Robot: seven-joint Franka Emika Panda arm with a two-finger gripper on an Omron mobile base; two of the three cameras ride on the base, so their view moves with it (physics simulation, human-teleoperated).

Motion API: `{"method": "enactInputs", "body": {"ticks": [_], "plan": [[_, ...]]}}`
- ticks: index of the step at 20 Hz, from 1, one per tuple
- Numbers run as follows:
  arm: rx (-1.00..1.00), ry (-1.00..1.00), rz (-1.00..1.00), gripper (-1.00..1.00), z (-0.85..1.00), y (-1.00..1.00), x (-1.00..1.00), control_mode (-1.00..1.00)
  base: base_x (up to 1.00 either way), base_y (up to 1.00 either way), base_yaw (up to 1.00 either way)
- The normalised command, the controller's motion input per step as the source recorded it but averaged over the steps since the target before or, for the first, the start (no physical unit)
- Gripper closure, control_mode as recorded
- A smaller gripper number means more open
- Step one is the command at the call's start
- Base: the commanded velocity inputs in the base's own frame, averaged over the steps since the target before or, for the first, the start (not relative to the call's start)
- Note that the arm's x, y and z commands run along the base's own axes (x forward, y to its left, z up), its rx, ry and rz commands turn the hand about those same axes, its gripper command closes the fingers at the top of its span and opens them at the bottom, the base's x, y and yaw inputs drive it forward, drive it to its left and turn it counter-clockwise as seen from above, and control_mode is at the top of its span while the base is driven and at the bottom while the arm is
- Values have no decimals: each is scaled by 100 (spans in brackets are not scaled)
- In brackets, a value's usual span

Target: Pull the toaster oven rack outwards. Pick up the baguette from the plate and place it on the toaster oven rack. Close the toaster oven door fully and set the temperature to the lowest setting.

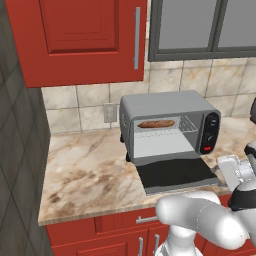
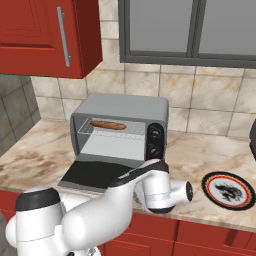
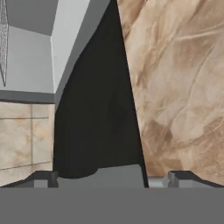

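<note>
1. Gripper [image 3: 112,178] is sitting w/ jaws spread wide, nothing btwn them; in hand view the two dark tips are standing far apart at the bottom, w/ the dark glass of the toaster oven door [image 3: 98,118] lying just ahead.
2. White arm is reaching forward over the counter edge in both base views, hand end hanging by the door's right front corner.
3. Toaster oven door [image 1: 176,174] is lying folded down flat, fully open, resting out over the marble counter [image 1: 85,172].
4. Plate [image 2: 228,189], red/black rim w/ dark pattern, is sitting on the counter to the right of the oven, well apart from it, carrying nothing.
5. Toaster oven [image 1: 167,102] is standing on the counter against the tile backsplash, black knob strip and red light on its right side.
6. Toaster oven rack [image 2: 127,131] is sitting inside the cavity, up high.
7. Baguette [image 1: 156,123] is lying lengthwise on the rack, toward the back-left of the cavity.
8. Red wall cabinet [image 1: 85,35] is hanging above-left, grey glass-front cabinet above-right.
</note>
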Motion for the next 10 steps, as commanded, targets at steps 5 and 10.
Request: {"method": "enactInputs", "body": {"ticks": [5,10], "plan": [[-8,-3,2,-100,6,55,-6,-100,0,0,0],[-7,0,6,-100,11,43,-30,-100,0,0,0]]}}
